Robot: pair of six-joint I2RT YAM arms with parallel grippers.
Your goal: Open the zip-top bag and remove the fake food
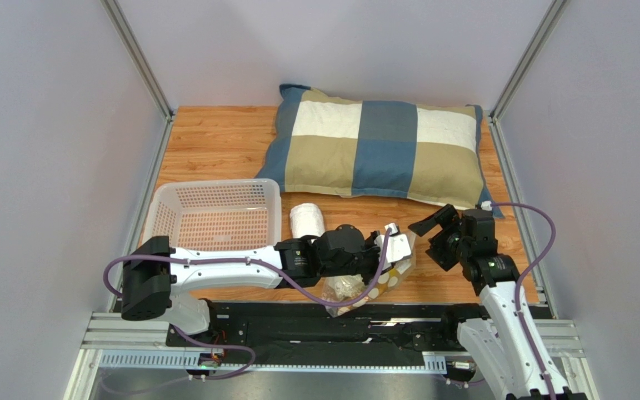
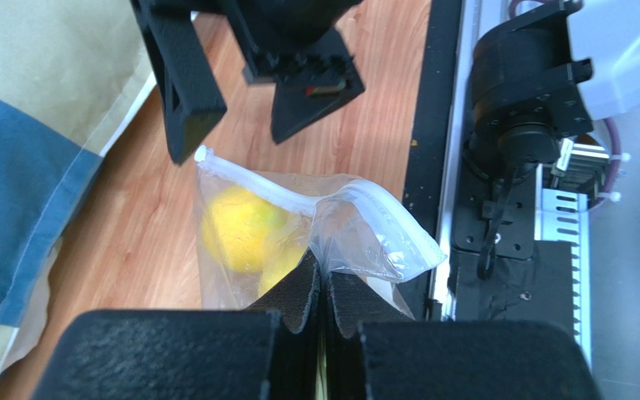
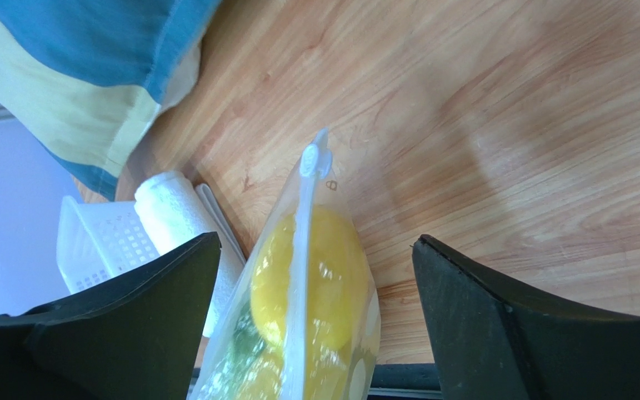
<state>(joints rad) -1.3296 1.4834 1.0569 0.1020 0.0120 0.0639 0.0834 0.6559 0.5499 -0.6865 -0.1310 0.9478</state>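
Observation:
The clear dotted zip-top bag [image 1: 363, 287] hangs by the table's near edge. My left gripper [image 1: 392, 247] is shut on its top edge; the left wrist view shows the pads [image 2: 302, 287] pinching plastic just under the zip strip [image 2: 298, 197]. Yellow lemons show through the bag [image 2: 236, 227]. My right gripper [image 1: 433, 227] is open just right of the bag. In the right wrist view the bag [image 3: 298, 300] stands between its spread fingers [image 3: 148, 308], with a lemon [image 3: 332, 275] and a green patch [image 3: 240, 350] inside. The zip looks closed.
A white perforated basket [image 1: 215, 215] sits at the left. A rolled white towel [image 1: 306, 221] lies next to it. A checked pillow [image 1: 378, 148] lies across the back. The black base rail [image 1: 340, 329] runs along the near edge.

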